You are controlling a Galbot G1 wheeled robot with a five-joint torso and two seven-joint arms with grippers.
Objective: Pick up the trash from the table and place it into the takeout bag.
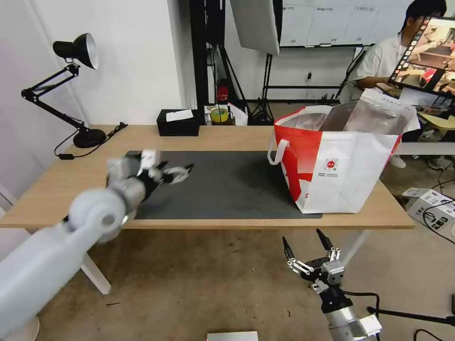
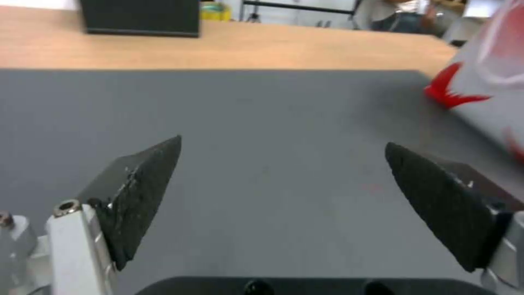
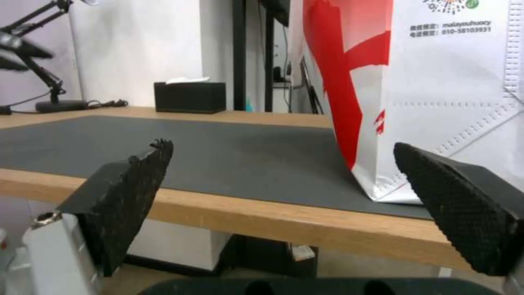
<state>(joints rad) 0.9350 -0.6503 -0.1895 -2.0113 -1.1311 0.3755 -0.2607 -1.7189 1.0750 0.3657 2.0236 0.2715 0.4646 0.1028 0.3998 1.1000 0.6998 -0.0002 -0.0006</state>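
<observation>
The takeout bag (image 1: pixel 341 166) stands upright and open on the right end of the table (image 1: pixel 227 137), its foil lining showing at the mouth. The trash is out of view; the dark grey mat (image 1: pixel 237 184) lies bare. My left gripper (image 1: pixel 177 168) hovers open just above the mat's left part, pointing toward the bag, with nothing between its fingers (image 2: pixel 142 192). In the left wrist view the bag (image 2: pixel 491 82) sits beyond the left gripper (image 2: pixel 282 142). My right gripper (image 1: pixel 301 235) hangs open and empty just off the table's front edge, level with the bag (image 3: pixel 437 102) in its wrist view.
A black tissue box (image 1: pixel 178 122) and a yellow-green roll (image 1: pixel 219 115) sit along the table's far edge. A black desk lamp (image 1: pixel 76 94) stands at the far left corner. A cardboard box (image 1: pixel 431 208) and cables lie on the floor to the right.
</observation>
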